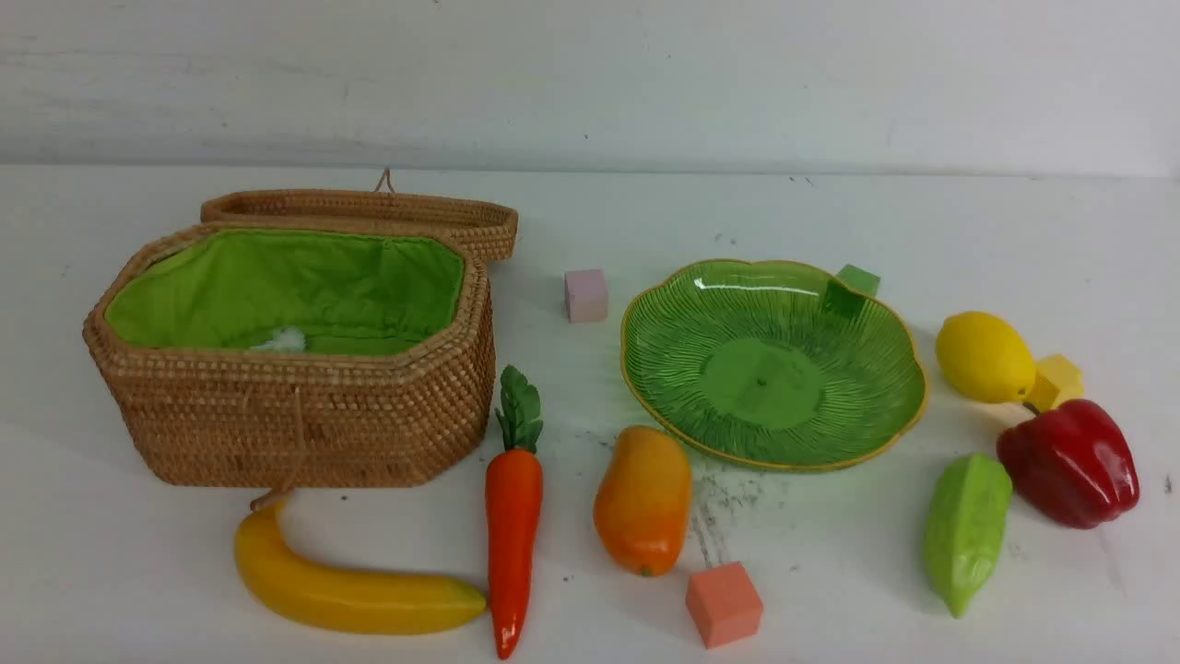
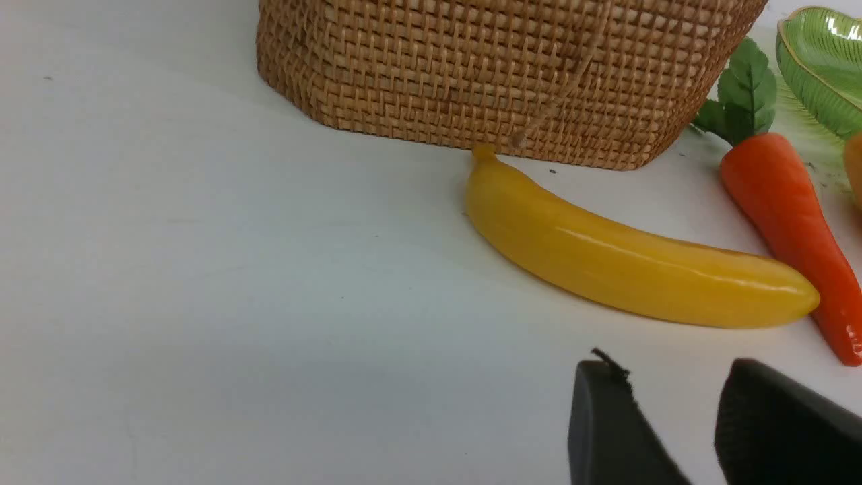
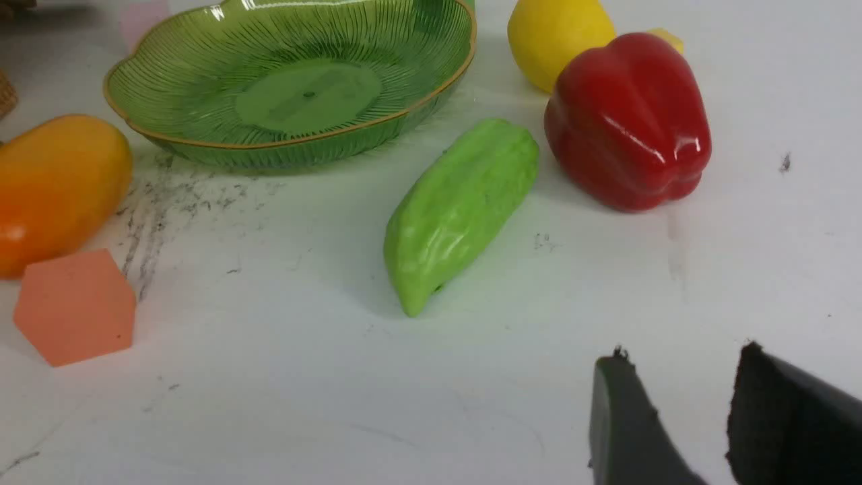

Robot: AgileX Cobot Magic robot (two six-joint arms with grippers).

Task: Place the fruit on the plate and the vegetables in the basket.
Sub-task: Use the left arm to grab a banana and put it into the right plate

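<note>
The woven basket [image 1: 295,424] with green lining stands open at the left; the green plate [image 1: 830,443] lies right of centre. A yellow banana [image 1: 341,590] and an orange carrot [image 1: 513,526] lie before the basket, an orange-yellow mango [image 1: 643,498] beside the plate. A lemon [image 1: 985,357], a red bell pepper [image 1: 1069,461] and a pale green pod [image 1: 966,527] lie to the right. My left gripper [image 2: 667,374] hovers open over bare table short of the banana [image 2: 633,263]. My right gripper [image 3: 680,360] is open too, short of the pod [image 3: 458,209] and pepper [image 3: 626,121]. Neither shows in the front view.
Small cubes are scattered about: pink [image 1: 586,295] behind the plate's left, green [image 1: 857,279] at its far rim, yellow [image 1: 1058,380] behind the pepper, salmon [image 1: 724,604] near the front. The basket's lid [image 1: 369,210] lies back behind it. A white wall closes the far side.
</note>
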